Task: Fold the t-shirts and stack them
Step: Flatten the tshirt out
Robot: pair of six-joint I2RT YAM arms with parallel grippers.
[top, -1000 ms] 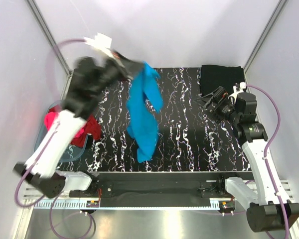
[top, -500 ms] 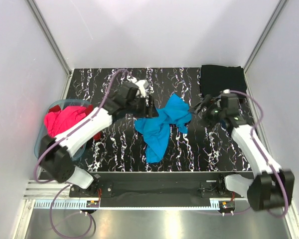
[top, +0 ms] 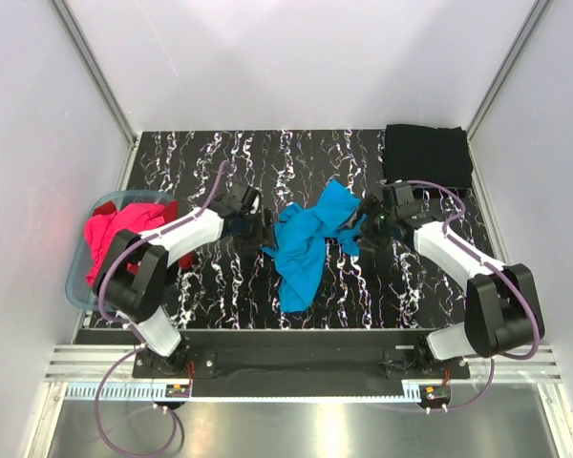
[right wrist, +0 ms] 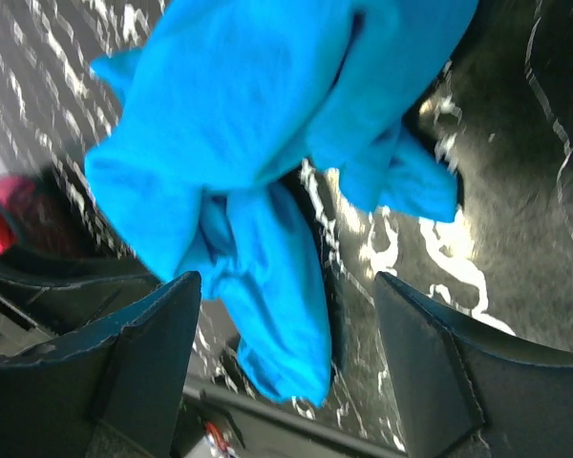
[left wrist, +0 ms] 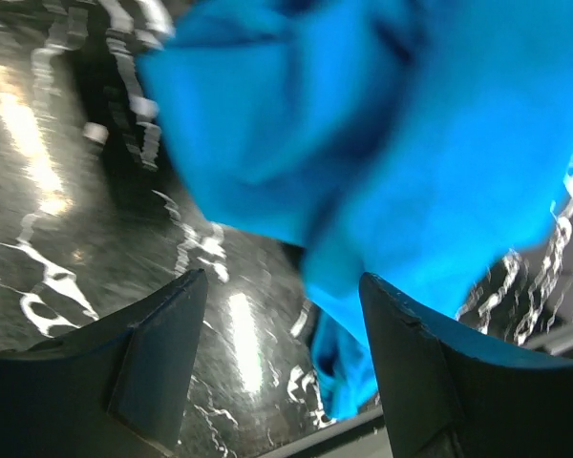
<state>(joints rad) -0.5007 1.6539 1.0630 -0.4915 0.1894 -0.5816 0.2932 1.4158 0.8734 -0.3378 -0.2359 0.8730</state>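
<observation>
Left gripper (top: 255, 226): low over the table, jaws spread wide, nothing clamped between them.
Left fingers (left wrist: 162, 353): both dark pads are bare. The gap between them shows mostly marbled tabletop, with a fold of blue cloth by the right-hand pad.
Right gripper (right wrist: 285, 281): also low and wide open, gripping nothing, and facing the left gripper across the cloth.
Right fingers (right wrist: 430, 363): they stand one to each side of a fold of cloth. Whether either pad touches it cannot be told.
Turquoise t-shirt (top: 306, 243): a crumpled, unfolded heap lying on the table between the two grippers, just ahead of both sets of fingertips. A long tail of it trails toward the arm bases.
Black t-shirt (top: 427, 155): folded flat, behind the right gripper and off toward the far right corner, well apart from it.
Pink and red t-shirts (top: 124, 229): bundled together behind the left gripper, beyond its arm, inside the tub.
Tub (top: 81, 277): translucent pale blue, at the table's left edge, well apart from the left gripper.
Table (top: 382, 286): black with white veining, under both grippers.
</observation>
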